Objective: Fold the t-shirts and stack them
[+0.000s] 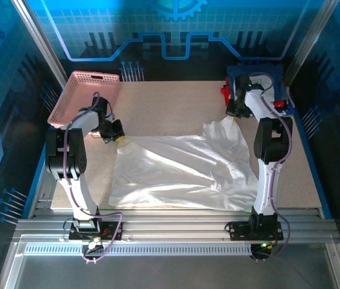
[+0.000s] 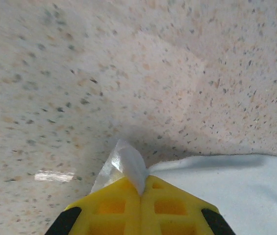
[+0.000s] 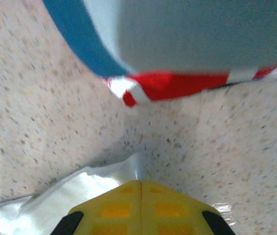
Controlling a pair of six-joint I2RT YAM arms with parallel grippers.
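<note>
Two corners of the white t-shirt (image 1: 182,171) are pinched, one by each arm. The left jaws are clenched on a small peak of cloth, just off the near right corner of the pink basket (image 1: 85,96). The right jaws are closed on a fold of the same shirt, well apart from the basket, across the counter (image 1: 157,102) and about level with the basket's middle. They sit close beside the red and blue shirts (image 3: 177,85) heaped in the corner opposite the basket.

The held edge therefore runs away from the basket at a slant, its right end farther back than its left. From that edge the rest of the shirt spreads toward the arm bases, lying on the counter nearer than the basket and to its right. Its longer side goes across, from arm to arm.

Seen from the wrists, the cloth trails right of the left jaws and left of the right jaws, so the body lies between them and below. Which end is the collar cannot be told.

Any fold probably depends on both arms carrying this edge together toward the near hem, and the slant may need evening out first.
</note>
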